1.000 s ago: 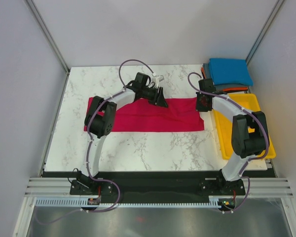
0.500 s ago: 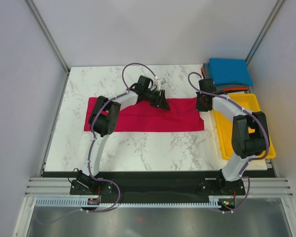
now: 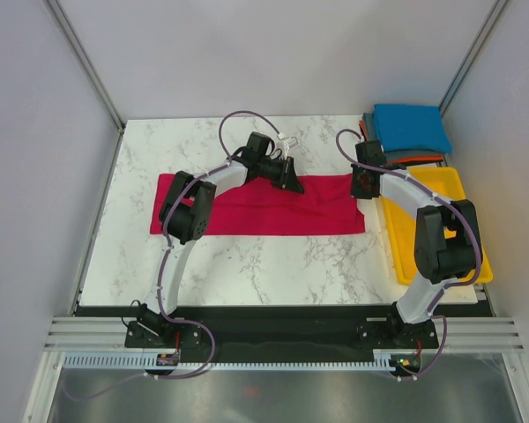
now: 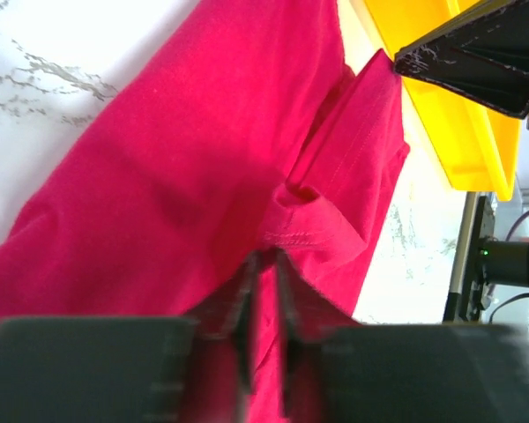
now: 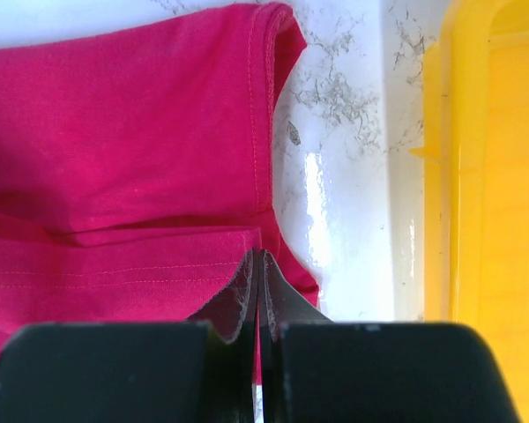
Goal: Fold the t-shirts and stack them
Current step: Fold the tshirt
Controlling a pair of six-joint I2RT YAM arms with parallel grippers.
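Tee: the tee (image 3: 273, 211) lies as a long red band across the middle of the table (image 3: 273, 260), running from 9 to 3 o'clock in the top view.
Stack: the stack (image 3: 412, 128), blue on top, sits in the 1 o'clock corner, well apart from the tee.
Left gripper: the left gripper (image 3: 291, 182) is at the 12 o'clock edge of the tee. Its jaws are drawn close with red cloth in the slit; I cannot tell whether the pinch has set.
Right gripper: the right gripper (image 3: 363, 187) is at the tee's 2 o'clock corner, jaws pressed together on the hem of the upper layer.
Risk, uneven hold: if the left pinch is shallow, a lift would likely let that side slip, so the fold would come out skewed.
Risk, layers: the cloth is doubled and puckered near both grips. Catching one layer only would likely drag the band open.
Risk, tray: the tray (image 3: 397, 256) lies just beside the tee at 3 o'clock. A swing that way could snag cloth on its rim.
Risk, stack: a wide carry toward 1 o'clock could nudge the stack.
Writing: none legible. No print shows on the tee, and no label can be read on the tray or arms.
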